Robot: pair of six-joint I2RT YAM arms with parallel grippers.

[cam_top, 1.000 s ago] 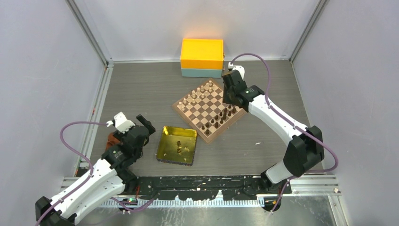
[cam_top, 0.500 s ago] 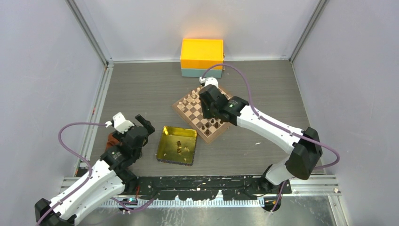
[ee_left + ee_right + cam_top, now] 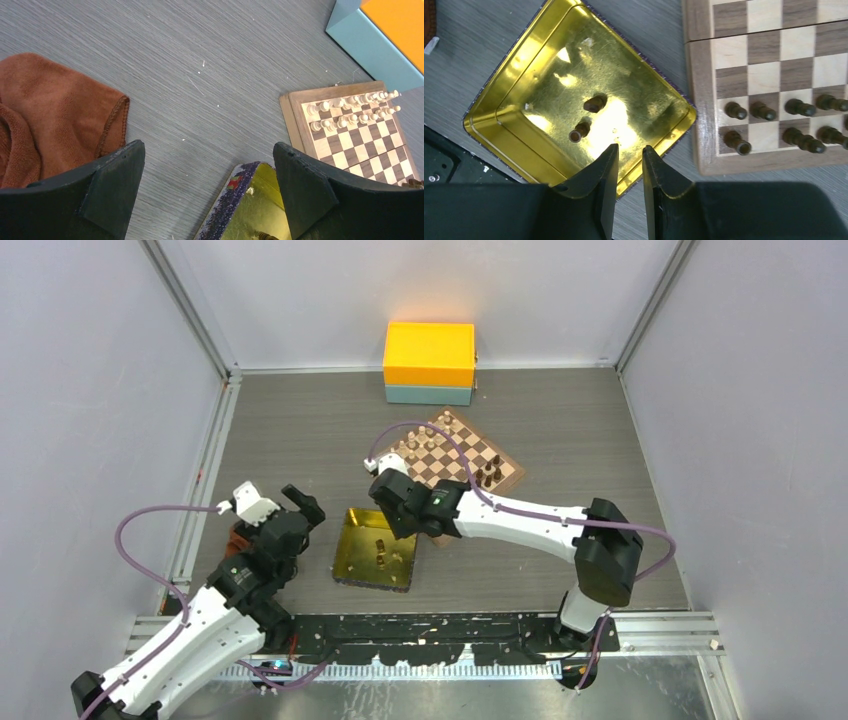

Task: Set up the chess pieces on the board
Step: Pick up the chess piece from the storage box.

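The checkered board (image 3: 510, 472) lies at the back middle, with dark-brown pieces (image 3: 487, 475) on its near-right rows. In the right wrist view several dark pieces (image 3: 764, 111) stand on the board (image 3: 764, 162). Two more dark pieces (image 3: 595, 103) lie on their sides in the gold tray (image 3: 574, 65). My right gripper (image 3: 630, 147) hovers over the tray's rim nearest the board, jaws a narrow gap apart and empty. My left gripper (image 3: 209, 150) is wide open and empty, low over the table left of the tray (image 3: 240, 200).
Pale beige pieces (image 3: 420, 437) fill the board's far-left rows. An orange box on a teal base (image 3: 429, 362) stands behind the board. A brown cloth (image 3: 50, 115) lies by my left gripper. Grey walls enclose the table.
My right arm has swung from the board's far right corner, across the board, to the gold tray. My left arm has barely moved.
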